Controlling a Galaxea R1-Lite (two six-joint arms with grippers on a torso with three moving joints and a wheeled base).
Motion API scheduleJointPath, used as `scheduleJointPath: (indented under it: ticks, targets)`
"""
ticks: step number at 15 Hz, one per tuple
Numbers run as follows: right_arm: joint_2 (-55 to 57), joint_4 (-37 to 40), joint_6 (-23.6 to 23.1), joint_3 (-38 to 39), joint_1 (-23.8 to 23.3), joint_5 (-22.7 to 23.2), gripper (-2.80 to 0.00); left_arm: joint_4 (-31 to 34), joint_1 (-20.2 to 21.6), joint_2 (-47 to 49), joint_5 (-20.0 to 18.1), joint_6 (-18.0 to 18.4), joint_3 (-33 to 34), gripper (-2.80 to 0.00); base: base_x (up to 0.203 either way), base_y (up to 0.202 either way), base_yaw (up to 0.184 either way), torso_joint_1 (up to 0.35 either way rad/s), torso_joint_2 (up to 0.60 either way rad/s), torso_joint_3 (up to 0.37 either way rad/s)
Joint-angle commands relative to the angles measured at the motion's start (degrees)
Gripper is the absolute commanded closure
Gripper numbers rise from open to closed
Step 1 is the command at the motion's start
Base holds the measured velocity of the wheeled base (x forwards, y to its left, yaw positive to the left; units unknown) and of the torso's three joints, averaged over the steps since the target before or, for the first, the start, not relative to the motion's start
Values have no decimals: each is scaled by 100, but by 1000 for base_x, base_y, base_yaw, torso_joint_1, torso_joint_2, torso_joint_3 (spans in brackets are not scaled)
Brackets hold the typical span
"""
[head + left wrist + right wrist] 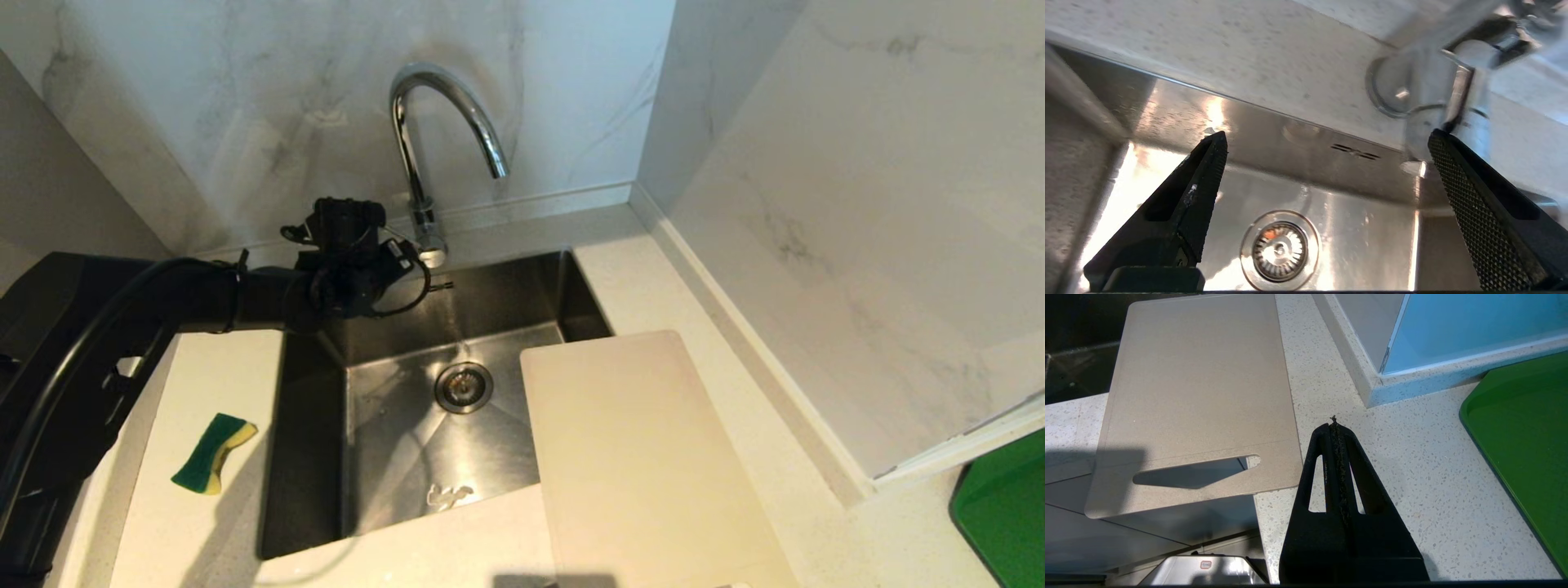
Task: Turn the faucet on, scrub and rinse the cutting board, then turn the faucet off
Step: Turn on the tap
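Note:
The chrome gooseneck faucet [445, 114] rises behind the steel sink [392, 425]. My left gripper [408, 265] hovers over the sink's back edge, right beside the faucet's base. In the left wrist view this left gripper [1327, 139] is wide open with nothing between its fingers. One fingertip [1439, 141] sits against the faucet body [1425, 102], just below the thin lever [1458, 92]. The cream cutting board [645, 457] lies flat on the counter, overhanging the sink's right rim. My right gripper [1334, 422] is shut and empty, above the counter beside the cutting board's [1196, 388] slot end.
A green-and-yellow sponge [214, 453] lies on the counter left of the sink. The drain strainer [464, 386] sits in the basin floor. A green tray [1004, 523] is at the far right. Marble walls close in behind and to the right.

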Motion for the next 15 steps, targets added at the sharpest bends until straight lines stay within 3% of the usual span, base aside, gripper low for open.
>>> scheduleJointPath:
  ticks: [1, 6, 9, 15]
  targets:
    - [5, -1, 2, 0, 0, 1, 0, -72, -2, -22, 6, -144, -123, -280, 0, 0, 0, 0, 0, 0]
    - [0, -1, 2, 0, 0, 1, 0, -70, -170, -30, -57, -236, -114, -280, 0, 0, 0, 0, 0, 0]
    - [0, -1, 2, 0, 0, 1, 0, -70, -195, -100, -504, -709, -133, -280, 0, 0, 0, 0, 0, 0]
    - [0, -1, 2, 0, 0, 1, 0, -321, -169, 10, -516, -728, -148, -280, 0, 0, 0, 0, 0, 0]
